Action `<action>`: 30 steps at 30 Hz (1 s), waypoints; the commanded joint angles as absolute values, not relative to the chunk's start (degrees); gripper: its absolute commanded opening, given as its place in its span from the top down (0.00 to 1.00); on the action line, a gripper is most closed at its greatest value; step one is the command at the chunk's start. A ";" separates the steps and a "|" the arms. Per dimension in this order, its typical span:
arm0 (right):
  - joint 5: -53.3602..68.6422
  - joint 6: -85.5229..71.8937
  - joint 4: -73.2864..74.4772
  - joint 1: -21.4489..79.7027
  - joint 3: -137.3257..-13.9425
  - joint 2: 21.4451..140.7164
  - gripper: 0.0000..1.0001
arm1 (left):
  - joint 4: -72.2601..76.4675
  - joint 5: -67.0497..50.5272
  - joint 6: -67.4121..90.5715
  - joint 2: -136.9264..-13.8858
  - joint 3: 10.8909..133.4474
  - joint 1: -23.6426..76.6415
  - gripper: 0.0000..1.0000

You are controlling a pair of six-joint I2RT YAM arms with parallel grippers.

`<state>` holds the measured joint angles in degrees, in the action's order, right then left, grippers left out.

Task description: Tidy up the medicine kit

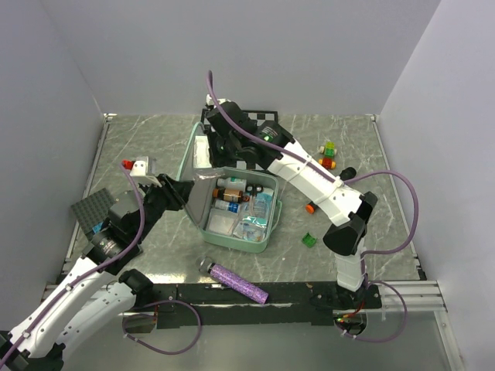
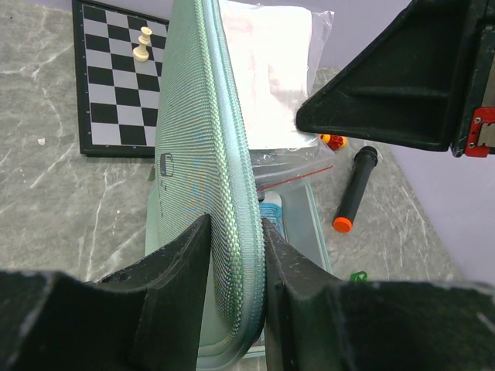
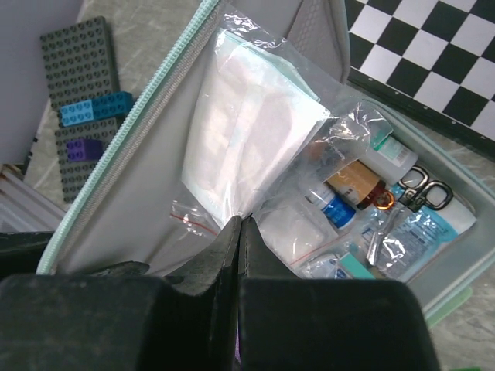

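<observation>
Kit (image 1: 232,241) lies open at mid-table, its lid (image 2: 193,116) standing upright with its edge clamped between the jaws of the left gripper (image 2: 236,232). Just right of the lid, the right gripper (image 3: 240,228) has its jaws together, pinching a corner of a clear bag (image 3: 247,131) with white contents above the kit's filled base. A chessboard (image 2: 116,85) lies behind.

- Left pincer (image 2: 234,232): matte black, blocky fingers (image 2: 182,286).
- Right pincer (image 3: 240,232): same black, with a red screwed plate (image 2: 480,131) on its housing.
- Behind each pincer: left arm (image 1: 73,301) and right arm (image 1: 313,178) have white shells, black joints and looping purple cables (image 1: 143,224).
</observation>
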<state>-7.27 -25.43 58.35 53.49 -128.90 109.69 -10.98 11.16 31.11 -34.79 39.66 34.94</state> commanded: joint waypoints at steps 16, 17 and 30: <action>3.07 -30.59 52.20 54.05 -128.84 109.07 1.00 | -6.42 8.17 32.17 -34.89 40.52 34.89 0.68; 3.51 -30.59 52.03 53.97 -128.76 109.07 1.00 | -6.24 8.09 32.34 -35.07 40.52 34.89 0.69; 7.82 -30.59 54.49 53.79 -131.92 116.10 1.00 | -6.33 7.82 32.78 -34.80 40.43 34.89 0.71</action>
<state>5.48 -30.20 54.02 53.49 -129.43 112.81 -10.59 10.31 31.16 -34.98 39.66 34.87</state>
